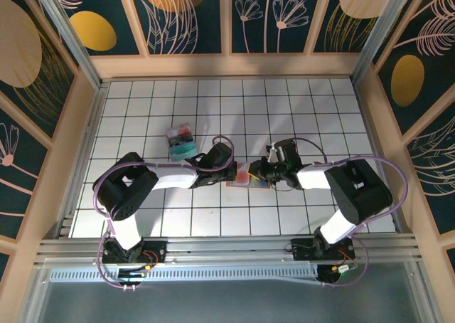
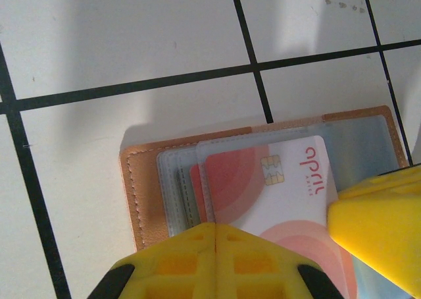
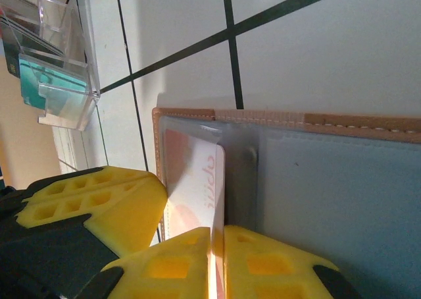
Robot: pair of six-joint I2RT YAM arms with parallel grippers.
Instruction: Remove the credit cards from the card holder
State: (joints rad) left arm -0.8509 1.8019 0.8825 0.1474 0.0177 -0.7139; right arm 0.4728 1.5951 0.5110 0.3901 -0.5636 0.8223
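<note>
Card holder (image 1: 249, 178), a flat folding wallet with blue-grey faces and a stitched orange-tan border, lies open on the white tiled table (image 1: 298, 109), about mid-table, between the two gripper tips. Surface: white square tiles, dark grout lines. Room: wooden-framed wall panels (image 1: 185, 17), dark teal with gold discs and pale line-drawn plants, on three sides.

Count: one holder; one clear plastic box (image 1: 181, 144) with red and teal contents, well apart to the holder's left rear; two arms.

Cards: one white credit card (image 2: 276, 187) with pink-red circles and a gold chip, partly out of the clear sleeves. A red strip (image 2: 195, 193) behind it may be a second card; cannot tell.

Left gripper (image 2: 214, 236): yellow fingers closed flush together over the holder's near edge. Whether they pinch anything, cannot tell.

Right gripper (image 3: 212, 246): yellow fingers closed on the white card's edge, which runs into the seam between them.

Left wrist view gives the card's chip and printed face. Right wrist view gives the holder's grey pocket (image 3: 329, 200) and the box's clear walls (image 3: 66, 81). Top view gives the arms' layout.
</note>
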